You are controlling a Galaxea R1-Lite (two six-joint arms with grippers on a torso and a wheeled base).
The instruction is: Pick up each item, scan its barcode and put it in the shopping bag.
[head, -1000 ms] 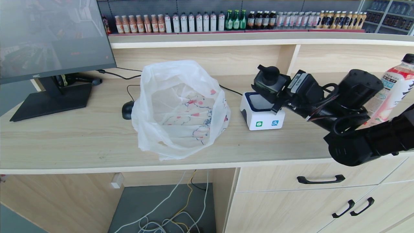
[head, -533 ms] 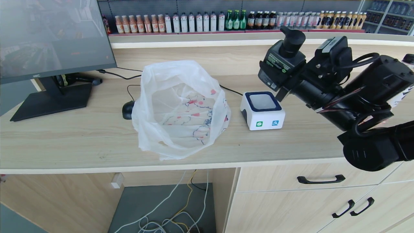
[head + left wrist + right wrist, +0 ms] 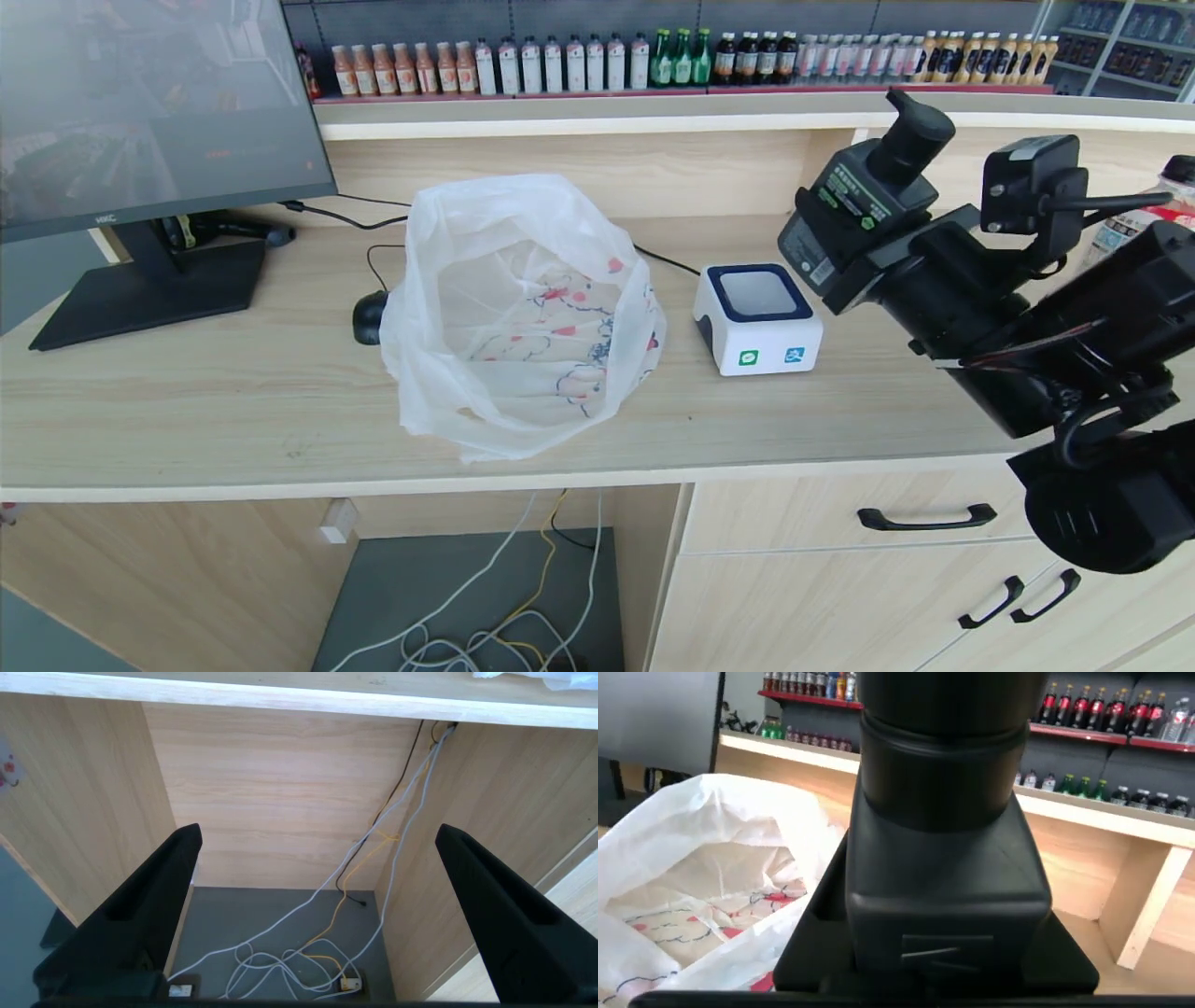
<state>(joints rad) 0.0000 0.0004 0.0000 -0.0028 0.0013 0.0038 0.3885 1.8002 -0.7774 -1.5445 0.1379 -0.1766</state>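
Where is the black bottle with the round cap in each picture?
Head view: the black square plastic bottle is at the right, tilted, held up beside the white box scanner.
Right wrist view: it fills the middle, very close.
Left wrist view: not in it; it sees grey cables.
Shared landmark: the white plastic shopping bag, in the head and right wrist views.

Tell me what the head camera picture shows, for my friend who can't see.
The right arm's jaws hold a black bottle in the air, right of the white scanner on a wooden counter. An open plastic shopping bag stands left of the scanner, with a monitor at the far left.
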